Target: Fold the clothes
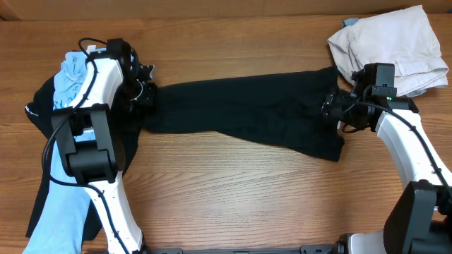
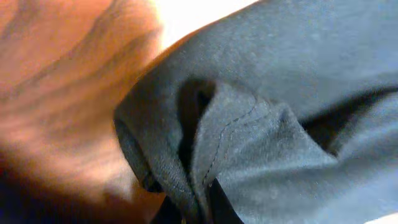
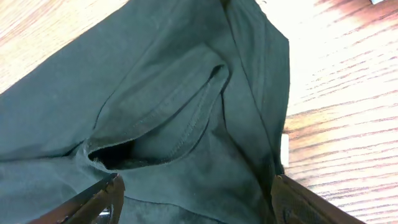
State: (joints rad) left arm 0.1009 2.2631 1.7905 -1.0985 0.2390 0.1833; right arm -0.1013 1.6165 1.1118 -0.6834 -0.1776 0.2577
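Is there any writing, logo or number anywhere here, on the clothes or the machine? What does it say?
Nothing here can actually be read.
light blue tee: darker print, too small to make out.
black shirt: small white label at its edge, blurred, no legible text.
Robot arms: no visible markings.

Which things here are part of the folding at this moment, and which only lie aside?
In the job: black shirt, pinched by the left gripper; right gripper, open over its other end.
Lying aside: light blue tee at the left edge; crumpled beige garment at the far right corner. Both may be folded later.
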